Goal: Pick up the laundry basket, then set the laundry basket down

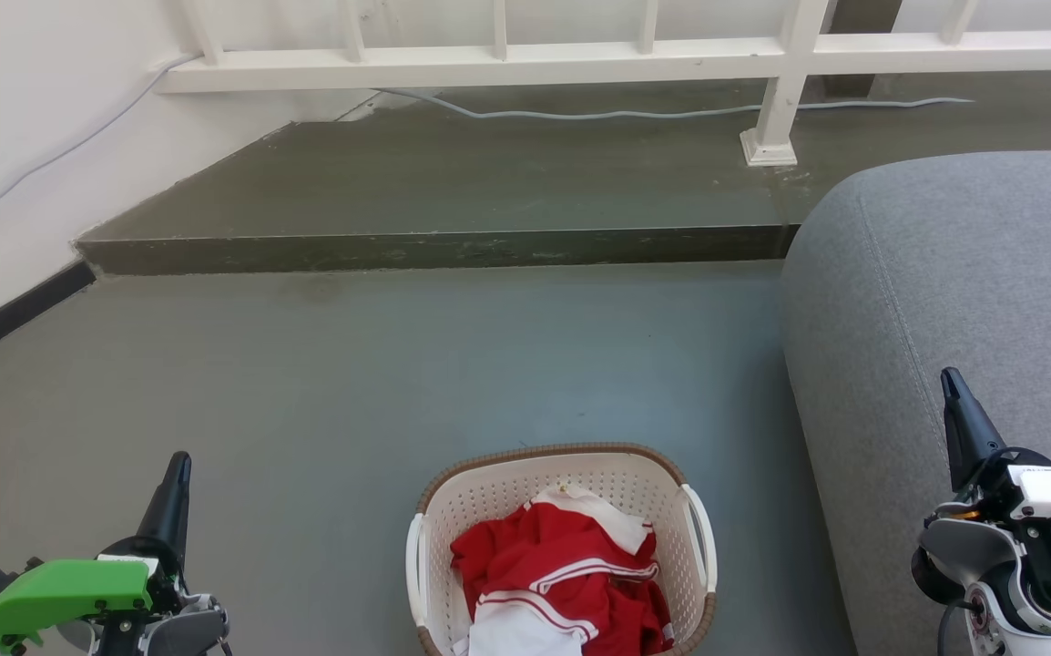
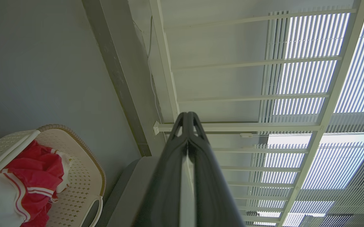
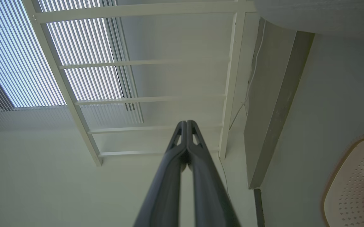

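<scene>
The laundry basket (image 1: 489, 497) stands on the grey floor at the bottom middle of the head view, cream-white and perforated with a brown rim and a white handle on each side. Red and white clothes (image 1: 562, 574) fill it. My left gripper (image 1: 178, 466) hangs to its left, well apart, fingers shut and empty. My right gripper (image 1: 950, 381) is to its right, over the sofa, also shut and empty. In the left wrist view the basket (image 2: 84, 176) lies at the lower left, beside the shut gripper (image 2: 188, 116). In the right wrist view the basket (image 3: 346, 189) shows at the lower right, away from the shut gripper (image 3: 186, 123).
A grey sofa (image 1: 954, 292) rises right of the basket. A raised step (image 1: 434, 246) crosses the floor ahead, with a white railing (image 1: 635, 55) and a grey cable (image 1: 580, 114) on it. A white wall (image 1: 25, 137) closes the left side.
</scene>
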Available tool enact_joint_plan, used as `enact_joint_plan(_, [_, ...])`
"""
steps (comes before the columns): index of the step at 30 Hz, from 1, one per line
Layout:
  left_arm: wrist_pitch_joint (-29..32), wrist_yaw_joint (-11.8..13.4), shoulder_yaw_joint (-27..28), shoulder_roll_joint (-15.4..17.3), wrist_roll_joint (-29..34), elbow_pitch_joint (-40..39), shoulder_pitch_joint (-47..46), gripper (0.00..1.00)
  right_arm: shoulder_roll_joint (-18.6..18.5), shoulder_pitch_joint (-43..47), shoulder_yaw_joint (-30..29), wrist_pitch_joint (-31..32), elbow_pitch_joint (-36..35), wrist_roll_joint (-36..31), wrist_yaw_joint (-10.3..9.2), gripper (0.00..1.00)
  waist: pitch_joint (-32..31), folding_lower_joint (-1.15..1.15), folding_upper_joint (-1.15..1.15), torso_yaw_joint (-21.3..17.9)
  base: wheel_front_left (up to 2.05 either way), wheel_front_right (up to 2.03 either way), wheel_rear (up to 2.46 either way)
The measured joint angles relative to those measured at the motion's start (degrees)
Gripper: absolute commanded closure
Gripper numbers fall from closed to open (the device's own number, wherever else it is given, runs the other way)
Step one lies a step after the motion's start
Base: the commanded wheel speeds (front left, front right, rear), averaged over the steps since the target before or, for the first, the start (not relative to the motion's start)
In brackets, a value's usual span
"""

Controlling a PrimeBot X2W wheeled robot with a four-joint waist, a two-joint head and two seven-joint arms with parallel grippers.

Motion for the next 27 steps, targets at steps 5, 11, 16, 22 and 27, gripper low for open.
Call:
enact_joint_plan(5, [0.00,-0.01,0.01,0.00,0.00,0.14,-0.03,1.00,0.00,-0.05,-0.03,0.00,0.21,0.00,0.30,1.00,-0.01,0.00,0.00,0.00,0.00,0.00,0.00])
enact_joint_plan(11, [0.01,-0.02,0.04,-0.01,0.00,0.31,-0.07,1.00,0.01,-0.21,-0.05,0.10,0.43,0.00,0.31,1.00,-0.02,0.00,0.00,0.00,0.00,0.00,0.00])
enact_joint_plan(16, [0.01,-0.27,0.07,-0.02,0.00,0.38,-0.11,1.00,0.02,-0.27,-0.10,0.15,0.52,0.00,0.31,1.00,-0.03,0.00,0.00,0.00,0.00,0.00,0.00])
enact_joint_plan(22, [0.25,-0.34,0.10,-0.04,0.00,0.53,-0.15,1.00,0.03,-0.73,-0.12,0.15,0.59,0.00,0.32,1.00,-0.04,0.00,0.00,0.00,0.00,0.00,0.00])
enact_joint_plan(27, [0.25,-0.45,0.11,-0.07,0.00,0.69,-0.46,1.00,0.03,-0.74,-0.13,0.15,0.67,0.00,0.32,1.00,-0.04,0.00,0.00,0.00,0.00,0.00,0.00])
